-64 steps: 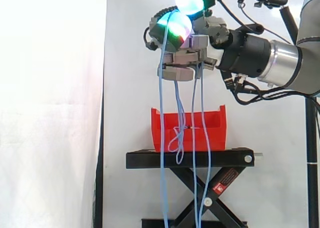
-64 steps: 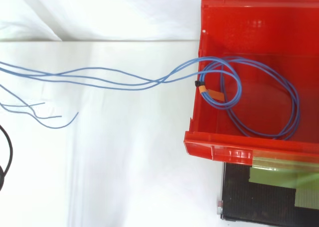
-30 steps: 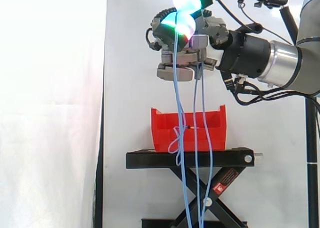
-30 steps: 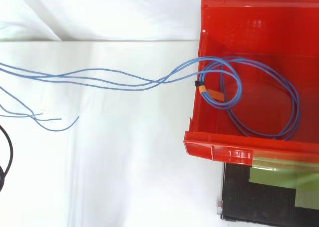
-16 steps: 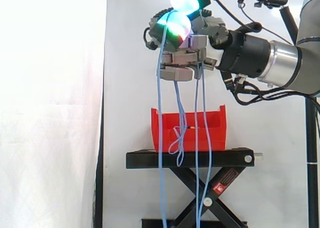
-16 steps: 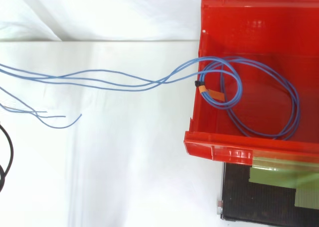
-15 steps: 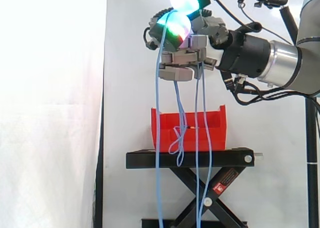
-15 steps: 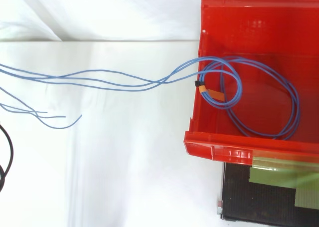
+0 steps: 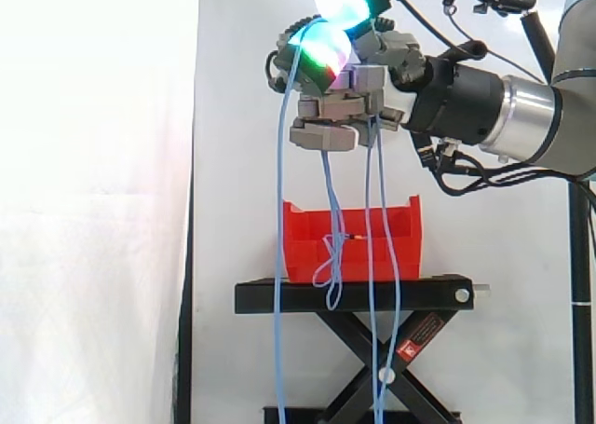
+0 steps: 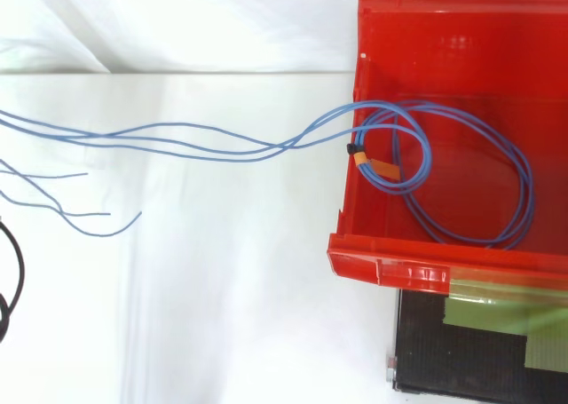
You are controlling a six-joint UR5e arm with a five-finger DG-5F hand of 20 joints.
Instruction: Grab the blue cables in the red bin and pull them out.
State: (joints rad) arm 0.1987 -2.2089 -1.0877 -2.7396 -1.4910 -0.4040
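Observation:
High above the red bin (image 9: 352,240), my hand (image 9: 349,98) is shut on several blue cables (image 9: 372,219), its pads glowing green and cyan. The strands drop from the curled fingers past the bin front, down below the black stand (image 9: 354,295). One strand (image 9: 279,256) swings out to the left. From above, the blue cables (image 10: 204,142) stretch left out of the red bin (image 10: 417,262), while a coil (image 10: 470,182) with an orange tie (image 10: 373,164) is still at the bin's open edge. Loose ends (image 10: 98,217) dangle at the left.
The bin sits on a black scissor-lift stand (image 9: 372,359) before a white curtain (image 9: 93,210). A black plate with green tape (image 10: 484,342) shows below the bin from above. The arm (image 9: 521,116) comes in from the right, level with the hand.
The hand has stayed at about the same height. The hanging strands sway: the leftmost one has swung further left, and the loose ends seen from above have shifted.

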